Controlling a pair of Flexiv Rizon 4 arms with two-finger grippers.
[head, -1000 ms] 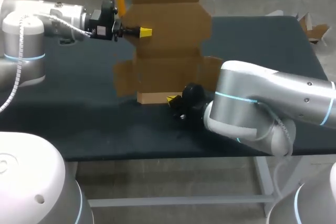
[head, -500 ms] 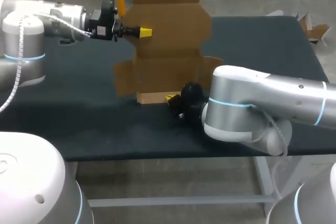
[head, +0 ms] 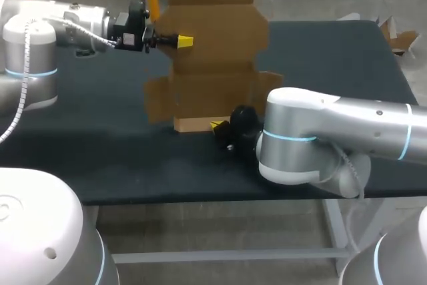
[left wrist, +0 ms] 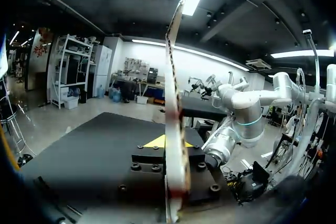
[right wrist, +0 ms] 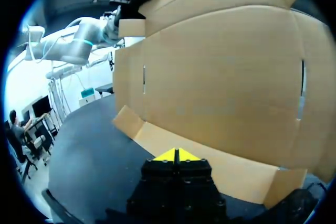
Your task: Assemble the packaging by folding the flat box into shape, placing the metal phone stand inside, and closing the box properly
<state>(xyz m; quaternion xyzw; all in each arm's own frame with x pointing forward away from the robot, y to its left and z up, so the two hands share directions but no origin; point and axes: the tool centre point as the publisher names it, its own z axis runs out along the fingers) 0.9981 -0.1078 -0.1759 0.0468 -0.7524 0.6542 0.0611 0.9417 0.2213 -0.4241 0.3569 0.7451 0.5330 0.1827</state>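
Box: the flat cardboard box (head: 213, 58) stands upright on the dark table (head: 333, 65), unfolded, its wide face turned toward me and its top panel rising highest.

Low front flap: a paler strip (head: 199, 124) runs along the foot of the box and rests on the table, bent out toward me.

Side flaps: one small flap (head: 157, 101) sticks out from the box's left side low down. Another shows at its right side, partly behind my right arm.

Left pincer: my left pincer (head: 181, 41) is at the box's upper left edge and comes in level from the left. It is clamped on the box. In the left wrist view the board runs edge-on between the two finger blocks, with one yellow tip showing against it.

Right pincer: my right pincer (head: 217, 125) sits low at the foot of the box, at the right end of the low front flap. Its two yellow tips are nearly closed. They come at the flap from the front; I cannot tell whether they touch it or have its thin cardboard between them.

Right arm: its elbow (head: 300, 138) bulks in front of the box's lower right corner.
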